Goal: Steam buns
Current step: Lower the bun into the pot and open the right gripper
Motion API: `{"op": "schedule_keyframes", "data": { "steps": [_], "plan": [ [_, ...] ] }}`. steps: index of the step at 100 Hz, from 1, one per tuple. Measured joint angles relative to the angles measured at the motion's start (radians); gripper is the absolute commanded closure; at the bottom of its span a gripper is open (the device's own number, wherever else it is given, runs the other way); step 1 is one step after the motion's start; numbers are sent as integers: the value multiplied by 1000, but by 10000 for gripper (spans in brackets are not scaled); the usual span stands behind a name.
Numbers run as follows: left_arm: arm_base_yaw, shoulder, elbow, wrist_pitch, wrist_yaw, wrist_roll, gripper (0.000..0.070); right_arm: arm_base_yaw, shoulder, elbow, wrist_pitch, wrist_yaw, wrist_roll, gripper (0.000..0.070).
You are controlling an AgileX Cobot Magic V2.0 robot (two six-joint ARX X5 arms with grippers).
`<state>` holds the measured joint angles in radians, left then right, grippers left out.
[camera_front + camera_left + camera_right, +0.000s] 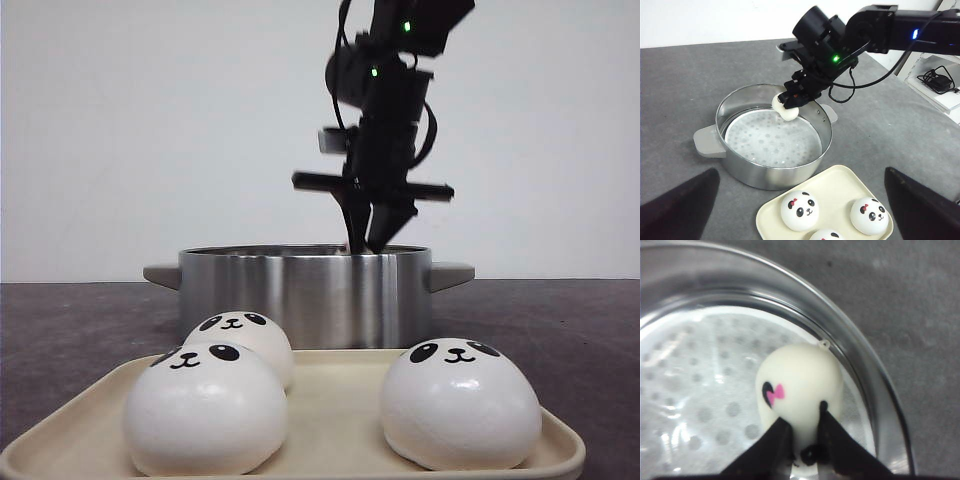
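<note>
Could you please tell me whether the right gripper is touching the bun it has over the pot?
Touching: in the right wrist view, the right gripper's fingers pinch the bun.

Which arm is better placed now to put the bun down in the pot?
The right. The right gripper already pinches a bun just above the steamer plate inside the pot. The left gripper is open, back near the tray.

Open pot (771,165) mouth — only right gripper (792,97) with bun (786,110) near the far rim
</note>
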<state>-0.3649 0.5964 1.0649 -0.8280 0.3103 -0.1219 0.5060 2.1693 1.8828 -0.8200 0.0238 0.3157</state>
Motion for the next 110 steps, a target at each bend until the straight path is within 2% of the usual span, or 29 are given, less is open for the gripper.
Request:
{"op": "schedule_keyframes", "data": {
  "steps": [58, 61, 71, 76, 98, 110],
  "plan": [
    [0, 6, 0, -10, 0, 0, 75, 2, 57, 2, 5, -2, 7, 689],
    [0, 6, 0, -12, 0, 0, 75, 2, 57, 2, 11, -4, 7, 665],
    [0, 5, 0, -21, 0, 0, 75, 3, 57, 2, 13, -6, 7, 457],
    [0, 6, 0, -24, 0, 0, 75, 3, 57, 2, 14, -6, 13, 381],
    [0, 6, 0, -28, 0, 3, 75, 5, 57, 5, 17, -5, 32, 343],
    [0, 6, 0, -29, 0, 3, 75, 6, 57, 5, 20, -6, 33, 271]
  ]
}}
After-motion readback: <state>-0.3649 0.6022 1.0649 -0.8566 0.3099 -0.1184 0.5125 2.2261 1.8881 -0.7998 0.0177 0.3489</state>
